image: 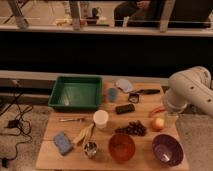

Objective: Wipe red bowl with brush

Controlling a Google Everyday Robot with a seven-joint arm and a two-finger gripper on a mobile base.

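The red bowl [121,146] is round and orange-red and stands near the table's front edge, left of the dark purple bowl [167,149]. The brush [142,93] lies at the back of the table, with its slim dark handle pointing right and its small squarish head toward the left. My arm comes in from the right. My gripper [170,119] hangs down over the right side of the table, beside an orange fruit [158,123]. It is in front and to the right of the brush and behind and to the right of the red bowl. It touches neither.
A green tray [75,93] stands at the back left. A blue cup [112,94], a flat black block [125,108], a white cup [101,119], grapes [132,129], a banana [84,134], a blue sponge [63,142], a metal cup [90,148] and a red-orange slender item [157,110] are spread over the wooden table [55,127].
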